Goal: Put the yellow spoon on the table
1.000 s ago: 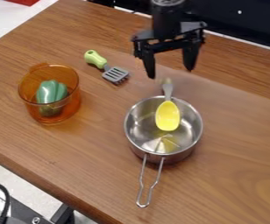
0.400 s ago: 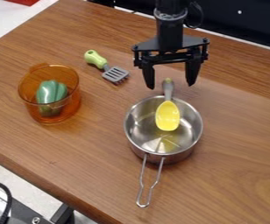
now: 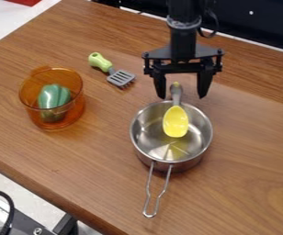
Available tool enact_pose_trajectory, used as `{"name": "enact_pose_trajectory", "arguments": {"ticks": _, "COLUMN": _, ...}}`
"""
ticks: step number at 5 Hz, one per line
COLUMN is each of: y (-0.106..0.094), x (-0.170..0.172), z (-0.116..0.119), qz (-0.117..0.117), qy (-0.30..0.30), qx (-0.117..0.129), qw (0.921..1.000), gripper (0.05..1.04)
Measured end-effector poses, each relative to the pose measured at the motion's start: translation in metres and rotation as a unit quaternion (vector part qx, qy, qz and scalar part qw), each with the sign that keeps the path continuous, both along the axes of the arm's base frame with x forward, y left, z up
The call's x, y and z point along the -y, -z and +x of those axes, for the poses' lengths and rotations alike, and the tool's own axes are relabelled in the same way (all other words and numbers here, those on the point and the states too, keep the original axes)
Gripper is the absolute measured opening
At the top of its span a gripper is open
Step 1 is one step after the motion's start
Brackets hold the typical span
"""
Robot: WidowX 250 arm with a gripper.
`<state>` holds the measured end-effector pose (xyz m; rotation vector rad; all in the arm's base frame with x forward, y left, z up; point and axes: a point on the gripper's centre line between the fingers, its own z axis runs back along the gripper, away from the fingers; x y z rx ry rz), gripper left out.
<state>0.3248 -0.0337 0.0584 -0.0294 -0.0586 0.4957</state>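
Spoon w/ yellow bowl & grey handle (image 3: 175, 121) sits in the shiny steel saucepan w/ wire handle (image 3: 209, 137), its bowl inside & its grey end sticking out past the far rim. Black two-finger gripper (image 3: 182, 96) hangs over that end, fingers spread either side, nothing grasped. Main risk, I'd say: rim contact. If it comes down too near the pan, a fingertip could hit steel & shove or tip the lot, b/c the pan is prob. light. 2nd: grip too close to the tip = poor hold; spoon could swivel w/ the bowl's weight, or slip deeper into the pan if nudged off-centre. 3rd: too low a lift, & the bowl snags the wall, dragging the pan along. Set-down needs a spot well off the rim, else it's propped, not flat. Surface: brown wood-grain table (image 3: 248, 183), w/ a green-handled grey slotted spatula (image 3: 121, 78) lying beyond the pan to view L, head just short of the gripper, so a sideways swing that way could clip it. Further L, translucent orange cup (image 3: 77, 114) w/ a glossy green pepper-like toy (image 3: 48, 96) inside. Room: pale floor (image 3: 2, 181) off the near L edge, black cable (image 3: 10, 213) at the bottom corner, red item (image 3: 26, 2) top L, dark backdrop (image 3: 260, 23) behind.
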Motion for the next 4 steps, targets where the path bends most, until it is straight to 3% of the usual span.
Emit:
{"name": "enact_pose_trajectory", "arguments": {"ticks": 2, "y": 0.0093, "x": 0.0013, "z": -0.0023, "qz": 0.013, "qy": 0.004, "qx": -0.003, "qw": 0.9999, "gripper": 0.355}}
{"name": "enact_pose_trajectory", "arguments": {"ticks": 4, "y": 0.0088, "x": -0.0052, "z": -0.0035, "qz": 0.003, "qy": -0.001, "qx": -0.011, "qw": 0.9999, "gripper": 0.315}}
